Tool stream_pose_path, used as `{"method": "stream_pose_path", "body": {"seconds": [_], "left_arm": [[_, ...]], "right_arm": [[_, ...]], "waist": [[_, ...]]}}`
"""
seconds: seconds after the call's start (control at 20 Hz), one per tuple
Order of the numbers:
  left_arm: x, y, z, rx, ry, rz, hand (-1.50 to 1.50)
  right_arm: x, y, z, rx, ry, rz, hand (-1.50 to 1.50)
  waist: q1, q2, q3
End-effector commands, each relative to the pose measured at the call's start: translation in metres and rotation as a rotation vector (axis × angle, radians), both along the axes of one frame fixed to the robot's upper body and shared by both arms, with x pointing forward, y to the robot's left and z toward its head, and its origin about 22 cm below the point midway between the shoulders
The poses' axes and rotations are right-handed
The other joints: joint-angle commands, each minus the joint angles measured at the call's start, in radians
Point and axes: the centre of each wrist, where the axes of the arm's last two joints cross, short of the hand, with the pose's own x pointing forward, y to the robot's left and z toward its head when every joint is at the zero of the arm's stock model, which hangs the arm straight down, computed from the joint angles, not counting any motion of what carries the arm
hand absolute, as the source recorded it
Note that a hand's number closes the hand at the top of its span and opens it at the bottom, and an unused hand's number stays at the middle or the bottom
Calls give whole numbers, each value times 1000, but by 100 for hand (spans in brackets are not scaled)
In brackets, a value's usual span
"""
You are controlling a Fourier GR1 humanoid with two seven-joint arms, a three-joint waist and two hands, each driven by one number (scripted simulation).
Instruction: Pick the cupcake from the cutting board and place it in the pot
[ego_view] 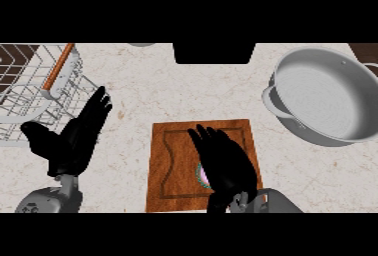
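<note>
Head view: cupcake (201, 175) mostly hidden beneath right hand (227, 162), fingers straight, unclenched.

No readable text, no labels, no brand marks, no numbers, no signs on any surface or object in the head view

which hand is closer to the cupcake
Right. The right hand is directly over the cupcake on the cutting board, hiding most of it. The left hand rests open off the board's left side, beside the dish rack.
</note>
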Motion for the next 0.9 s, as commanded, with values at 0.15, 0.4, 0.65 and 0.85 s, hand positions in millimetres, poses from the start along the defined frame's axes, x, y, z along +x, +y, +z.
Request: {"method": "stream_pose_path", "body": {"seconds": [0.15, 0.4, 0.65, 0.85], "left_arm": [[-12, 9, 8, -7, 10, 14, 0], [-1, -4, -2, -12, 4, 6, 0], [16, -14, -15, -4, 4, 15, 0], [2, 5, 21, 11, 2, -3, 0]], "right_arm": [[10, 8, -20, -157, 59, -51, -150], [30, -2, -23, -174, 91, -39, -150], [27, 14, -43, -157, 78, -37, -150], [5, 7, -73, -42, 22, 80, 150]], "waist": [[4, -1, 0], [0, 0, 0], [-3, 1, 0], [2, 0, 1]]}}
